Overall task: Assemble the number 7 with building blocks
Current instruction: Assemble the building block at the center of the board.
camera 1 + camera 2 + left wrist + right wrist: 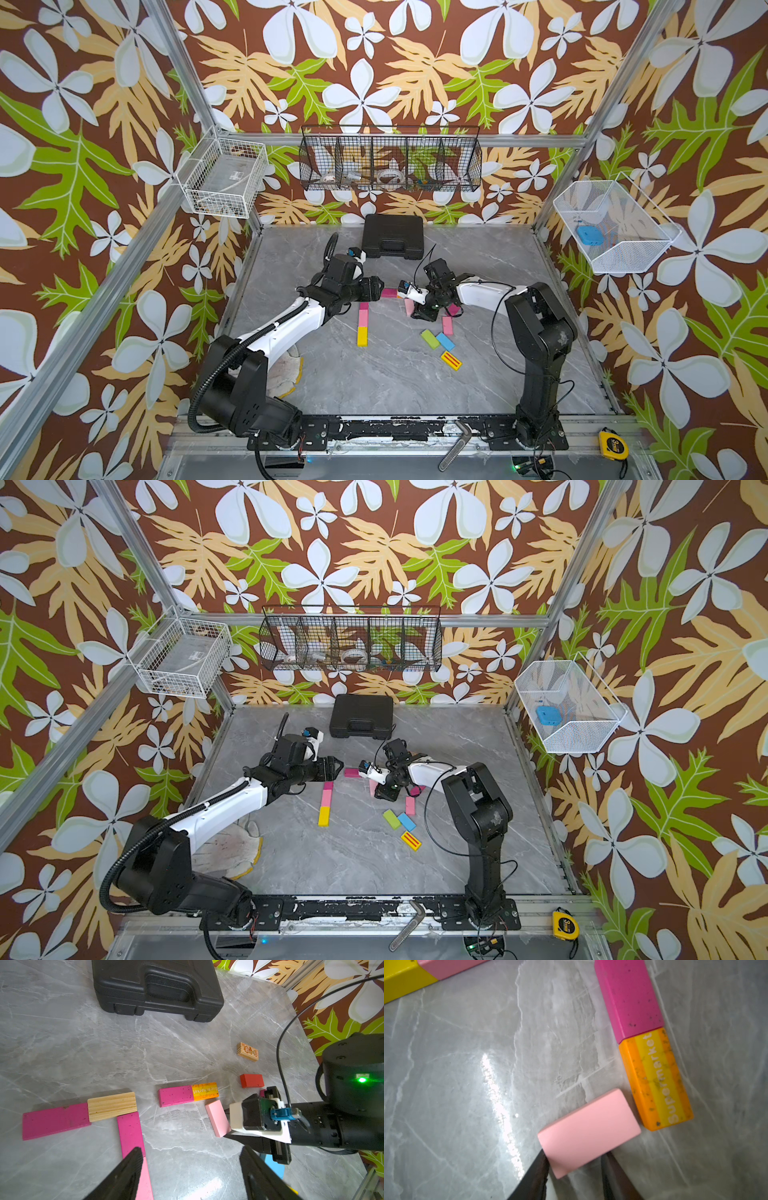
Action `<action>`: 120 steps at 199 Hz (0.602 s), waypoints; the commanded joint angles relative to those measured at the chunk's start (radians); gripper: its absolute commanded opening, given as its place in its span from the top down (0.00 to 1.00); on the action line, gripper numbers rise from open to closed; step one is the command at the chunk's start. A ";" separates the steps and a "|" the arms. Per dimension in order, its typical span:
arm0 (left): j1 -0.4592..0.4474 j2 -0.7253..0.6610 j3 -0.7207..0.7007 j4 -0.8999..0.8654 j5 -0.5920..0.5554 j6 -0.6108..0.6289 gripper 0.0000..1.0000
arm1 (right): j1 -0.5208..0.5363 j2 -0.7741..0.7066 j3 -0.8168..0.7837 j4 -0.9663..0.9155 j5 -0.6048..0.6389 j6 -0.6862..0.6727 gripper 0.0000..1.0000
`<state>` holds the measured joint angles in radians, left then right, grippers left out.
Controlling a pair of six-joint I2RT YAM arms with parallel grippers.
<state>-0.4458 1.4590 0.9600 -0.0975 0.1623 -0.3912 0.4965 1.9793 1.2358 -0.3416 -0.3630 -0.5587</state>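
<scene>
My right gripper (575,1154) is part open at a pale pink block (588,1132), which is tilted just beside an orange "Supermarket" block (658,1080) that lies end to end with a magenta block (629,997). In a top view the pale pink block (409,308) shows under the right wrist. My left gripper (190,1148) is open and empty over bare table. Beside it, a magenta block (55,1121) and a wood block (112,1106) lie in a row. From them a magenta block (129,1132), a pink block (363,320) and a yellow block (362,336) run down in a column.
Loose green (430,338), blue (445,341), yellow red-striped (451,360) and pink (447,325) blocks lie right of centre. A red block (251,1080) and a printed wood block (247,1052) lie behind the right arm. A black case (392,236) stands at the back, a glove (286,370) under the left arm.
</scene>
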 commanded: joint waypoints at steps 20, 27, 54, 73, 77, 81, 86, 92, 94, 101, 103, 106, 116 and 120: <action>-0.001 -0.006 0.002 0.008 -0.004 0.008 0.24 | 0.001 0.027 0.001 -0.123 0.040 0.027 0.58; -0.001 -0.006 0.000 0.008 -0.004 0.008 0.24 | 0.001 0.025 -0.002 -0.125 0.039 0.033 0.58; -0.001 -0.005 0.000 0.010 -0.003 0.009 0.24 | 0.001 -0.003 -0.036 -0.116 0.039 0.054 0.56; -0.001 -0.003 0.001 0.013 0.003 0.009 0.24 | 0.001 -0.027 -0.061 -0.112 0.031 0.064 0.55; -0.001 -0.003 0.002 0.013 0.003 0.009 0.24 | 0.001 -0.030 -0.066 -0.111 0.029 0.066 0.55; -0.001 -0.003 0.001 0.013 0.005 0.009 0.24 | 0.001 -0.034 -0.070 -0.110 0.028 0.070 0.55; -0.001 -0.003 0.002 0.014 0.005 0.009 0.24 | 0.001 -0.038 -0.075 -0.108 0.029 0.073 0.55; -0.002 -0.003 0.002 0.013 0.006 0.008 0.24 | 0.001 -0.041 -0.080 -0.108 0.028 0.076 0.56; -0.001 -0.004 0.002 0.013 0.007 0.008 0.24 | 0.001 -0.043 -0.081 -0.107 0.027 0.076 0.56; -0.001 -0.006 -0.001 0.013 0.005 0.008 0.24 | 0.001 -0.045 -0.086 -0.106 0.024 0.079 0.58; -0.001 -0.006 0.000 0.013 0.005 0.008 0.24 | 0.002 -0.046 -0.088 -0.106 0.023 0.079 0.58; -0.001 -0.006 0.000 0.013 0.006 0.008 0.24 | 0.001 -0.046 -0.090 -0.105 0.020 0.079 0.59; -0.001 -0.009 -0.002 0.013 0.007 0.008 0.24 | 0.002 -0.048 -0.094 -0.106 0.011 0.079 0.63; -0.001 -0.010 -0.003 0.014 0.006 0.008 0.24 | 0.002 -0.049 -0.094 -0.106 0.008 0.080 0.64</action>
<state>-0.4458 1.4586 0.9600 -0.0975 0.1627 -0.3908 0.4965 1.9236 1.1587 -0.3275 -0.3676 -0.5053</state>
